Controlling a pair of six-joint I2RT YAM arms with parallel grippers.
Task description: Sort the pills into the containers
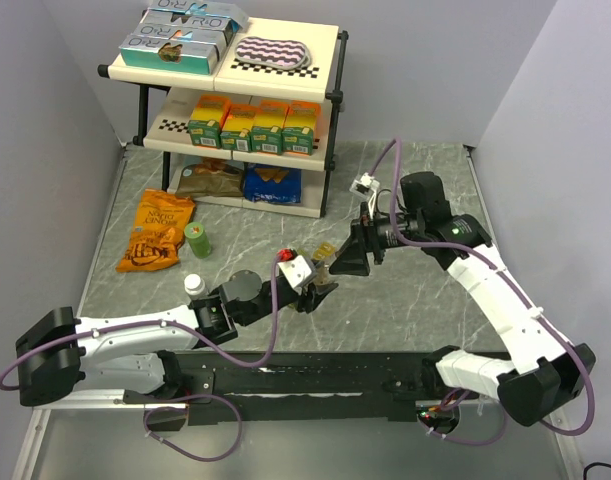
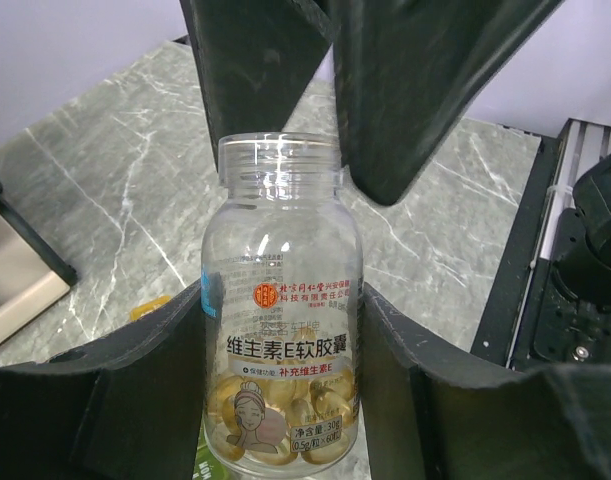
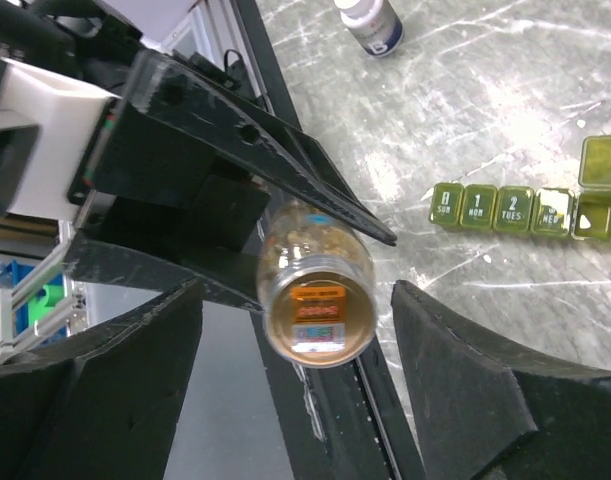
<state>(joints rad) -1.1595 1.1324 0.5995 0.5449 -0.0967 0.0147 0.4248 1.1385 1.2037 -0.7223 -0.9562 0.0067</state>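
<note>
The light, rigid pill organizer (image 3: 495, 208), probably easily pushed, lies on the table (image 3: 465, 90), while the smooth uncapped capsule bottle (image 2: 281, 250) is gripped by its body in the left hand (image 2: 281, 360), the right hand (image 3: 297, 300) being open.

**Where everything sits on your counter**

At the back of your counter (image 1: 405, 300) stands a rack (image 1: 333, 120). Boxes (image 1: 185, 35) sit on its top shelf with a pouch (image 1: 273, 50) to their right, cartons (image 1: 253, 125) line the middle shelf, and bags (image 1: 240, 182) lie on the bottom one. In front of the rack, on your left, a snack bag (image 1: 157, 232) lies flat. A canister (image 1: 197, 238) stands just right of it, and a capped bottle (image 1: 194, 285) stands nearer you. Mid-counter, the pill bottle (image 2: 282, 320) sits between the left fingers (image 2: 135, 380). The right fingers (image 3: 465, 380) flank it on either side without touching. The pill box (image 3: 505, 208) lies flat on the counter, on the rack side of the pill bottle.
</note>
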